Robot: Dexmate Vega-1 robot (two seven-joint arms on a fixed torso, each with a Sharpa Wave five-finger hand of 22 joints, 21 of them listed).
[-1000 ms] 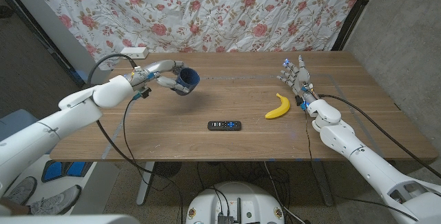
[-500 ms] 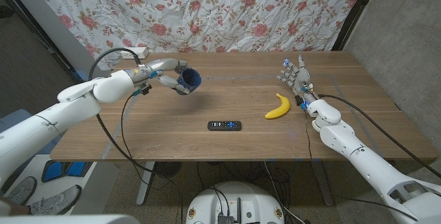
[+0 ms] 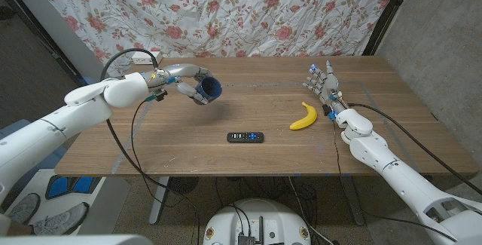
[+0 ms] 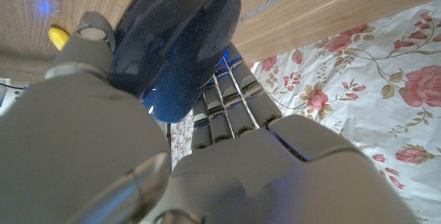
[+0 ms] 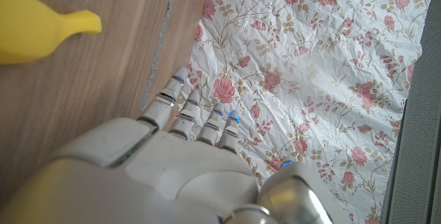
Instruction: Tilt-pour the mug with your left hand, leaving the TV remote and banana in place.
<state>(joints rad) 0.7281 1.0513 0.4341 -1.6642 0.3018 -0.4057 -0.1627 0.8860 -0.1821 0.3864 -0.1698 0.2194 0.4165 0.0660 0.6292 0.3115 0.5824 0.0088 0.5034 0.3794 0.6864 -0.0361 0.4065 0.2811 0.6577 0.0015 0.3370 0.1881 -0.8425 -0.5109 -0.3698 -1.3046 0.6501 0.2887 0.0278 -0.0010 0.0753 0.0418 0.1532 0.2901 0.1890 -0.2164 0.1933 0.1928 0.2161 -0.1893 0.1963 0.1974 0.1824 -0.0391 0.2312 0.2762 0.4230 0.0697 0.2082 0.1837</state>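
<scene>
Mug [image 3: 205, 89]: clamped in left robot hand [image 3: 183, 80], now tipped further, mouth sideways; nothing pouring out. Right robot hand [image 3: 321, 84]: fingers apart, beside banana [image 3: 303, 116]. Remote [image 3: 245, 136], banana unmoved.

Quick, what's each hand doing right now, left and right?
Left hand: holding the blue mug, tilted, above the table.
Right hand: open, holding nothing, beside the banana.

Mug [image 3: 205, 90] looks like glossy dark-blue ceramic, catching reflections. Table [image 3: 226, 162] is matt brown wood with visible grain. Left robot hand [image 3: 179, 79] is smooth grey plastic (some metallic-looking segments). Backdrop curtain [image 3: 226, 11] is crinkled floral cloth.
</scene>
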